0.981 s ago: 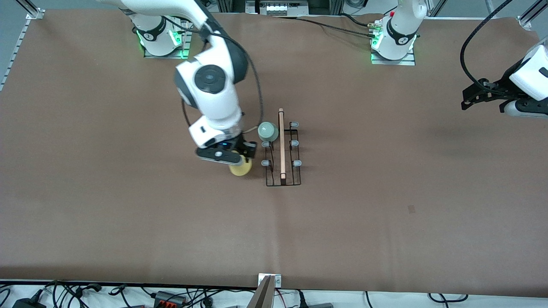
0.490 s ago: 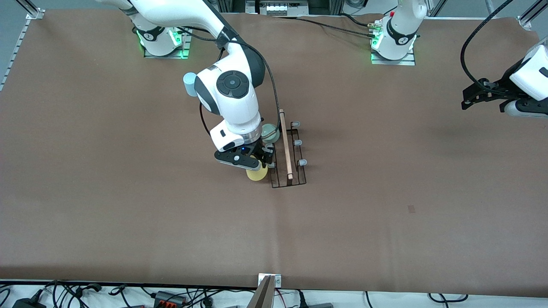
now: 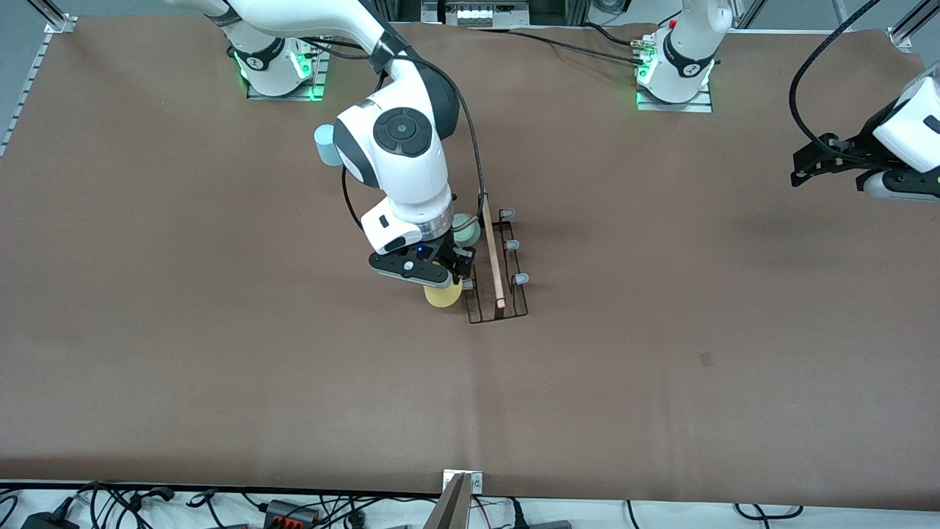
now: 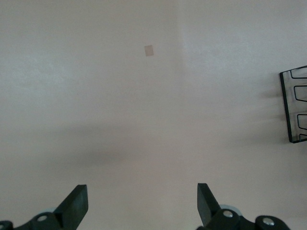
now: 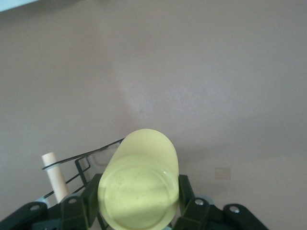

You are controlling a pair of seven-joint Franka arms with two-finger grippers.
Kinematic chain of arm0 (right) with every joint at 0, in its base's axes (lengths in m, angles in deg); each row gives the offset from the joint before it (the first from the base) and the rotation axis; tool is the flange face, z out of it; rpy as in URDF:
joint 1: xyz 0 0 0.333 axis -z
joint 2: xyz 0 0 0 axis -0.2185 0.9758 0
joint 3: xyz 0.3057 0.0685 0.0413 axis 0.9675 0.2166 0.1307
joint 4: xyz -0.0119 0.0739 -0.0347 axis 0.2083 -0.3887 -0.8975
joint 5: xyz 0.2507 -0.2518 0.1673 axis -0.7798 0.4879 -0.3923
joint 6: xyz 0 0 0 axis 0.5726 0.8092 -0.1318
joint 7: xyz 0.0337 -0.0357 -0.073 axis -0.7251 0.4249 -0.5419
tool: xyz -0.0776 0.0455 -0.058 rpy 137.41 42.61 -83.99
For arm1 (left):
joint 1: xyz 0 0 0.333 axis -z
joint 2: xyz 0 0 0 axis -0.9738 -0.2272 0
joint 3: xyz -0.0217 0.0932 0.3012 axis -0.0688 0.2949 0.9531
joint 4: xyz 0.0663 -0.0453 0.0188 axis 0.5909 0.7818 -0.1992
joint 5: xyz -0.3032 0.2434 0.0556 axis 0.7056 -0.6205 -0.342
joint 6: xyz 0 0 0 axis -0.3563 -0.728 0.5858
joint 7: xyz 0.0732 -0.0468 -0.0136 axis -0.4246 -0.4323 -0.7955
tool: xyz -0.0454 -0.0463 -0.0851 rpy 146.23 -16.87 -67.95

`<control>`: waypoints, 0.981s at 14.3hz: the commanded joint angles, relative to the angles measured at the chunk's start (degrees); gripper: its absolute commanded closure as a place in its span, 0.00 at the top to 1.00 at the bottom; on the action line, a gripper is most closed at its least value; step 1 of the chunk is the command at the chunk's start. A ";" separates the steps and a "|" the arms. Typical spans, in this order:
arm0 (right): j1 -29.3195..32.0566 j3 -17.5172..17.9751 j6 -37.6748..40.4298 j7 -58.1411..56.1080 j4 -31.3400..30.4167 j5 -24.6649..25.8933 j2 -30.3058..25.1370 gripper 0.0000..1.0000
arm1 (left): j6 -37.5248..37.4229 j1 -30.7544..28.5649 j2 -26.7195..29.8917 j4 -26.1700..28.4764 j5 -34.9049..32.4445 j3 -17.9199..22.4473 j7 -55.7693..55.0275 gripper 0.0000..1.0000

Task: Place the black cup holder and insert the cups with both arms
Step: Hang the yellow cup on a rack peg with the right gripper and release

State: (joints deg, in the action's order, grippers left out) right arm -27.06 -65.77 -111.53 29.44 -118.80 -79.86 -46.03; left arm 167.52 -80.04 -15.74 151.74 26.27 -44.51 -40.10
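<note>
Brown table covering, front view: plain brown sheet (image 3: 661, 382) across most of the frame.
Rack, front view: thin black wire cup holder (image 3: 499, 268) with a light wooden rod handle, centre of the frame, already set on the table.
Green cup, front view: pale sage-green plastic tumbler (image 3: 465, 229) on a peg at the rack's upper end, partly hidden by the right arm.
Yellow cup, front view: yellow plastic tumbler (image 3: 443, 294) pinched in the right gripper (image 3: 433, 275), just beside the rack's lower pegs.
Blue cup, front view: light blue plastic tumbler (image 3: 324, 145) on the table in the upper middle, beside the right arm's wrist, not yet picked.
Left gripper, front view: black left gripper (image 3: 808, 165) at the right edge, waiting over bare table.
Left wrist view: fingers (image 4: 76, 203) spread wide and empty; rack corner at the right edge.
Right wrist view: fingers (image 5: 91, 196) pressed on the yellow cup; rack wire and wooden rod at the lower left.
Progress: holder placed, one cup seated; I judge the yellow one mid-insertion, the blue one remaining.
</note>
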 commanded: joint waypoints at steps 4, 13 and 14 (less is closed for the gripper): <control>-1.28 0.38 -0.54 0.90 1.42 -2.38 0.71 0.09 | -1.45 -0.25 -0.66 -1.76 0.40 -0.50 -0.53 1.00; -1.81 0.91 -6.26 0.55 0.55 -2.47 4.93 0.42 | -1.45 -0.34 -0.66 -1.85 0.40 -0.32 -0.45 1.00; -1.81 0.91 -6.18 0.55 0.28 -2.47 5.02 0.68 | -1.45 -0.34 -0.66 -1.85 0.40 -0.32 -0.45 1.00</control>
State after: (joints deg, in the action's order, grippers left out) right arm -28.68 -64.89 -117.00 29.48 -118.17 -81.59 -41.26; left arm 167.42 -80.03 -15.74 151.71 26.27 -44.60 -40.14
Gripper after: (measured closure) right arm 0.330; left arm 0.000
